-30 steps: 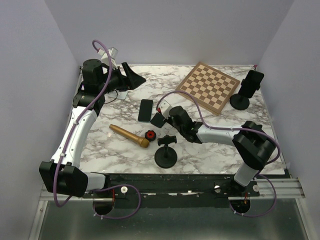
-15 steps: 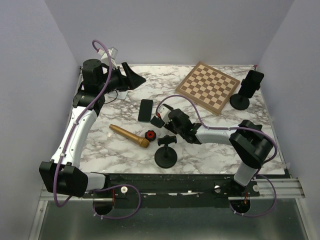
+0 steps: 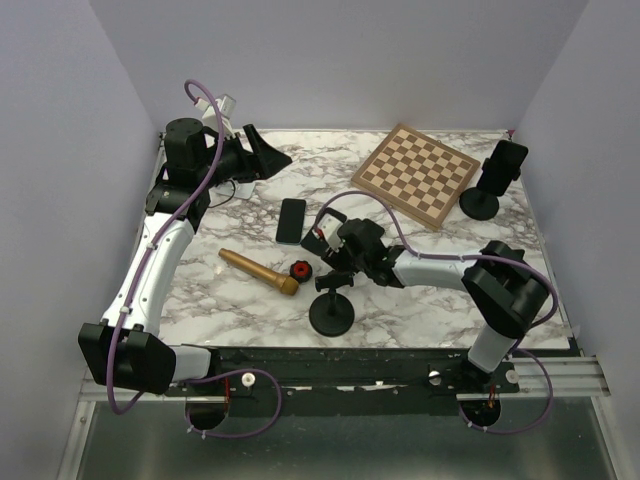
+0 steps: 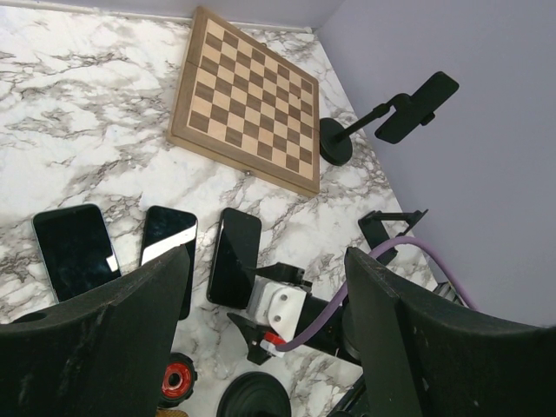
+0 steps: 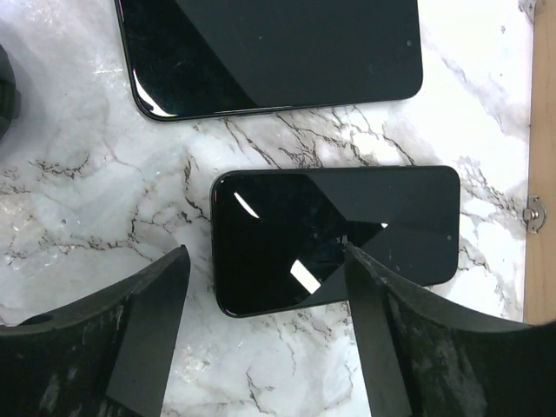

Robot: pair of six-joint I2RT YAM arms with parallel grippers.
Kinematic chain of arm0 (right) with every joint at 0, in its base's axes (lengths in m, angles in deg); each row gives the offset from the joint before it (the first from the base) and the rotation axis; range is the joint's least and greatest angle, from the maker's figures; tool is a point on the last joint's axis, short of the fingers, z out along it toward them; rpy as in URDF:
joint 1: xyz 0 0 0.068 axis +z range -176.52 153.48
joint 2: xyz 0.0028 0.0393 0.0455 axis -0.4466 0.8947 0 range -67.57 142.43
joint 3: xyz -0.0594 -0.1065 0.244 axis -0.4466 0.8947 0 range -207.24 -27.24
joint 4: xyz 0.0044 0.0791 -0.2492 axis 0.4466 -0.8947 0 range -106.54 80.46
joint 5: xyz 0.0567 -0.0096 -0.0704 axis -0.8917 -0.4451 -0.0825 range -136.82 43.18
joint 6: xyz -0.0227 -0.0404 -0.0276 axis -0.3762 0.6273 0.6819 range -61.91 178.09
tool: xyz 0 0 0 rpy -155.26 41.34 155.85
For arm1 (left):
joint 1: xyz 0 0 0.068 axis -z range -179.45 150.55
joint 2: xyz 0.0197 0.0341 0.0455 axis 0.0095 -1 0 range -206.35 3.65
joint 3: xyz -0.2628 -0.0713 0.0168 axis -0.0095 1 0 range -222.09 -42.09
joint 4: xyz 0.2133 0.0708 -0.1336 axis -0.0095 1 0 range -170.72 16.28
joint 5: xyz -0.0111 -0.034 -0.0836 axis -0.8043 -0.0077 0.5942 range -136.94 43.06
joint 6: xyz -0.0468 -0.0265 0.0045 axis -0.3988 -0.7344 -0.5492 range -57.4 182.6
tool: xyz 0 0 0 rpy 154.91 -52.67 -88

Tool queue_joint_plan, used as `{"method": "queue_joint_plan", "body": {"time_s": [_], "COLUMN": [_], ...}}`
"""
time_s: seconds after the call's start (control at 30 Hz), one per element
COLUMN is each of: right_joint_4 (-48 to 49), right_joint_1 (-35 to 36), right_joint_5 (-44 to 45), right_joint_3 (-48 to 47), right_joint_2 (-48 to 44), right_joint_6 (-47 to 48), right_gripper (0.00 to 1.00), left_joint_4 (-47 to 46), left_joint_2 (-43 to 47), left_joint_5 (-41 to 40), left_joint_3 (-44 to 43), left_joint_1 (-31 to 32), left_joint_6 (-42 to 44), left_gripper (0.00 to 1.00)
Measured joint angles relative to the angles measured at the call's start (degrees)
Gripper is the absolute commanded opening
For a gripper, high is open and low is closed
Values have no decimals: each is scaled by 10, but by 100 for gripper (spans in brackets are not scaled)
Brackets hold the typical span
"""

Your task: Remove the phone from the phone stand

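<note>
A black phone (image 5: 334, 239) lies flat, screen up, on the marble table. My right gripper (image 5: 265, 261) is open just above it, one finger off its end and the other over its near long edge, with nothing held. The left wrist view shows this phone (image 4: 236, 256) beside the right gripper's white body. The empty phone stand (image 3: 332, 300) is near the front edge, just in front of the right gripper (image 3: 322, 240). At the back left my left gripper (image 3: 270, 155) is raised, open and empty.
A second stand (image 3: 482, 200) at the back right holds a phone (image 3: 503, 160). A chessboard (image 3: 415, 172) lies at the back. Two more phones (image 4: 169, 252) (image 4: 74, 252) lie flat to the left. A gold microphone (image 3: 258, 271) and a red knob (image 3: 299, 269) lie nearby.
The right gripper has opened and let go of the phone, which now lies on the table. The left arm has not moved.
</note>
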Motion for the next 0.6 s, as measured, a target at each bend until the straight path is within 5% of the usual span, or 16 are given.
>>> {"method": "queue_joint_plan", "body": {"time_s": [0.1,0.37,0.6], "right_joint_4": [-15,-40,-120], "right_joint_1": [0,0,0], "right_joint_5": [7,112,303], "right_joint_3": [-5,-15,-28], "right_joint_2": [-9,-83,-179], "right_joint_6": [-12,-112,-266], "right_gripper": [100,100,100], "left_joint_4": [0,0,0], "left_joint_2": [0,0,0], "left_joint_5": [0,0,2], "left_joint_3": [0,0,0], "left_joint_1": [0,0,0], "left_joint_6": [0,0,0], "left_gripper": [80,80,80]}}
